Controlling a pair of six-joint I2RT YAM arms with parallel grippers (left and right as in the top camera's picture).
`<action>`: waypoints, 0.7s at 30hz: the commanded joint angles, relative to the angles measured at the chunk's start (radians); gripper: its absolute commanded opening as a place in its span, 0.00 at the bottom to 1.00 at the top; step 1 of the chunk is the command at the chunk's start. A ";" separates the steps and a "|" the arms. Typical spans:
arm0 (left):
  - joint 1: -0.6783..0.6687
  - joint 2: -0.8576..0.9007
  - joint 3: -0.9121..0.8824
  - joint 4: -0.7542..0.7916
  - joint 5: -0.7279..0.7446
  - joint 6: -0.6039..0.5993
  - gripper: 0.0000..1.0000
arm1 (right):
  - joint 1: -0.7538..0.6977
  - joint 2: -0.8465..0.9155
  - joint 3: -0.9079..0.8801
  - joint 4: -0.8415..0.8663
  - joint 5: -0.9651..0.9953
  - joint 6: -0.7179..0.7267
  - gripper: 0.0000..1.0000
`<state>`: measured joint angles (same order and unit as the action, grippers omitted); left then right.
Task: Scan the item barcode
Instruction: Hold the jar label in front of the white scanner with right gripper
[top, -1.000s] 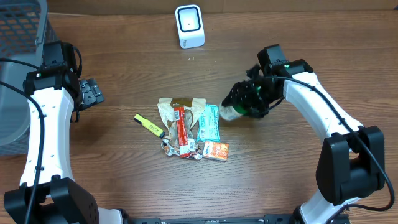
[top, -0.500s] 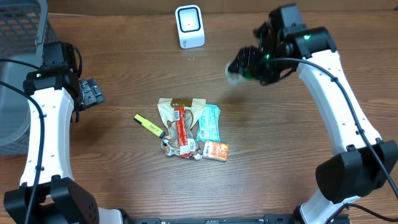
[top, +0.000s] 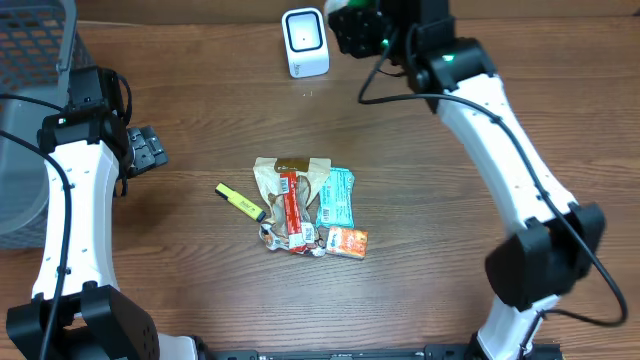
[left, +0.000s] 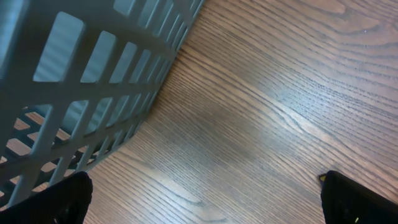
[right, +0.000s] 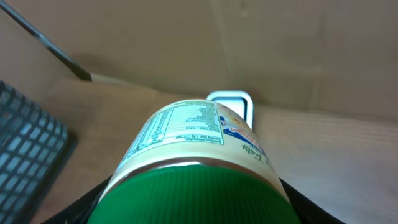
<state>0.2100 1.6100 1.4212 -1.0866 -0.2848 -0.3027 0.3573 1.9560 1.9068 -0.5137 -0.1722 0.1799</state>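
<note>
The right gripper (top: 358, 28) is clenched on a green-lidded jar (right: 198, 134) held between its fingers. The jar's long axis runs straight out ahead of the gripper, lid nearest the wrist and base toward the white scanner (right: 231, 101) just beyond. The left gripper (top: 150, 150) is released, holding nothing.

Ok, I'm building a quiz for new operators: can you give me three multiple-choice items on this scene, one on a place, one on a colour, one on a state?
1. Where is the jar?
A. in the basket
B. on the snack pile
C. held up near the scanner

2. What colour is its lid?
A. red
B. green
C. white

3. How are the left fingers?
A. open, empty
B. shut on a pen
C. shut on a packet

Answers:
1 C, the right wrist view shows it gripped with the scanner just behind.
2 B, the lid is plainly green.
3 A, they stand wide apart with nothing between.
</note>
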 joint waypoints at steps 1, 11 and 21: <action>-0.001 -0.015 0.016 -0.001 -0.003 0.019 1.00 | 0.016 0.074 0.028 0.101 0.026 -0.025 0.04; -0.001 -0.015 0.016 -0.001 -0.003 0.019 1.00 | 0.043 0.316 0.028 0.496 0.176 -0.024 0.04; -0.001 -0.015 0.016 -0.001 -0.002 0.019 1.00 | 0.049 0.426 0.028 0.769 0.206 0.101 0.04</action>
<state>0.2100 1.6100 1.4212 -1.0878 -0.2844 -0.3023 0.4004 2.3650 1.9057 0.2001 0.0093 0.2047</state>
